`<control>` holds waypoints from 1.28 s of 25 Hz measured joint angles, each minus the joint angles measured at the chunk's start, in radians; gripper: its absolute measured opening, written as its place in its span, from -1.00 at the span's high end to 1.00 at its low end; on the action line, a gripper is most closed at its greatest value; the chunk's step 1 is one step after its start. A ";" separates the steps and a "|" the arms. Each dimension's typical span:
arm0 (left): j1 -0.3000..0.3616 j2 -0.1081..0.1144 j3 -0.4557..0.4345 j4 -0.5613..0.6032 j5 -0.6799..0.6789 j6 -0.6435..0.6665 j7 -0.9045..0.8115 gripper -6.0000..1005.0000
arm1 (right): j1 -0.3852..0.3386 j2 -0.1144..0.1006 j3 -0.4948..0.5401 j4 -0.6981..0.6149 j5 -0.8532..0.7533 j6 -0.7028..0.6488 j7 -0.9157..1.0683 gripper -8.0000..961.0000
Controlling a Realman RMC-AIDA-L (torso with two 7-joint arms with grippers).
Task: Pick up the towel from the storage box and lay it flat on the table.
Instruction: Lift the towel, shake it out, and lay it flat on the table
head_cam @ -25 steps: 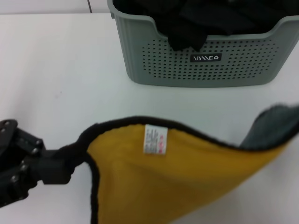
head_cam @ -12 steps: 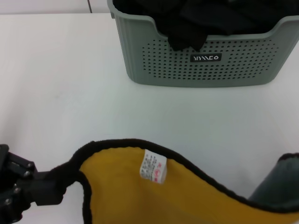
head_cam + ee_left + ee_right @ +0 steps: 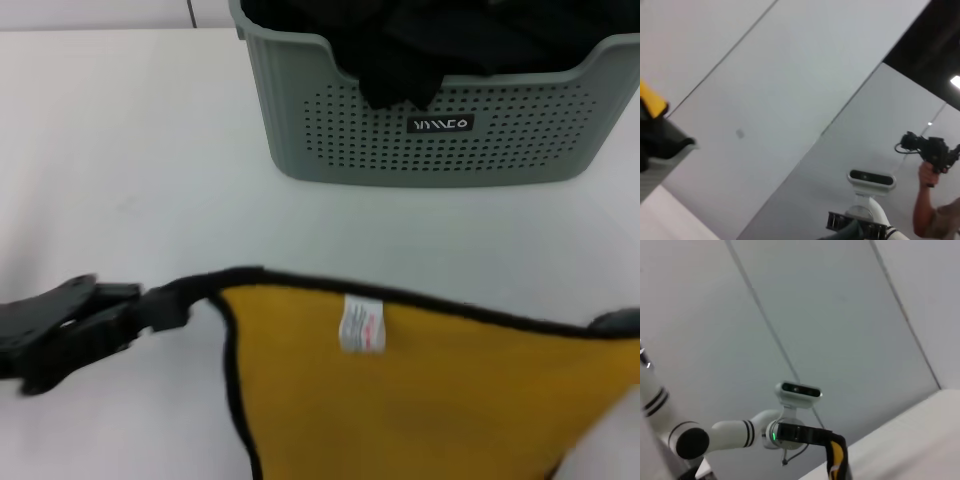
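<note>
Towel (image 3: 420, 400) is hanging stretched between my two grippers, out of the storage box (image 3: 440, 130) and above the table (image 3: 130, 170), mustard face toward my head camera, black edging running along the top, the small white tag (image 3: 362, 324) just below that edge. My left gripper (image 3: 150, 308) is pinching the corner of the edging, fingers closed on it, the cloth fanning away from them toward my right. My right gripper is not showing in the head view; only a dark bit at the far top corner (image 3: 618, 320) hints at where it is holding, so I cannot tell how its fingers are standing. I am judging the cloth as light, soft and limp: the top edge is sagging slightly between the holds, so it will drape and fold wherever it is unsupported. The corners along the edging look like the right places to hold. Beyond my hands, the box is holding black cloths (image 3: 420, 45).
</note>
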 joint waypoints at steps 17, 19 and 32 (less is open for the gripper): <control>-0.155 -0.041 -0.070 -0.181 0.184 -0.451 0.164 0.90 | 0.409 0.018 -0.110 0.652 -0.143 0.452 -0.420 0.91; -0.155 -0.041 -0.093 -0.181 0.184 -0.466 0.174 0.90 | 0.443 0.021 -0.160 0.681 -0.137 0.534 -0.443 0.91; -0.139 -0.051 -0.164 -0.180 0.214 -0.657 0.209 0.89 | 0.558 0.023 -0.496 0.742 0.009 1.003 -0.478 0.90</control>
